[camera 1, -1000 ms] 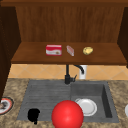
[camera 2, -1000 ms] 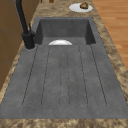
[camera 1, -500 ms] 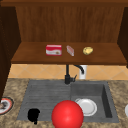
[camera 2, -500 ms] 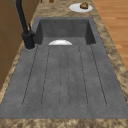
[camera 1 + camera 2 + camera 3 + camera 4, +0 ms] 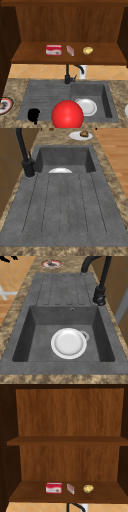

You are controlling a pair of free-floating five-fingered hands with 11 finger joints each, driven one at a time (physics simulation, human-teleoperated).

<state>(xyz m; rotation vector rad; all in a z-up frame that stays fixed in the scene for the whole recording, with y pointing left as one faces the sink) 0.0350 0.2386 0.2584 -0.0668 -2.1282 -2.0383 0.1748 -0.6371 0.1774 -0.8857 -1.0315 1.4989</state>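
A black hand [image 5: 33, 115] hangs in the air at the front left of the sink [image 5: 45, 93], in front of the counter. It is the left hand. I cannot tell if its fingers are spread or curled. A big red ball [image 5: 67, 115] is just beside it. A white plate [image 5: 87, 106] lies in the deep part of the sink. The black tap [image 5: 68, 75] stands behind. On the shelf [image 5: 30, 56] above sit a red box [image 5: 53, 50], a small pack [image 5: 70, 50] and a yellow lump [image 5: 87, 50].
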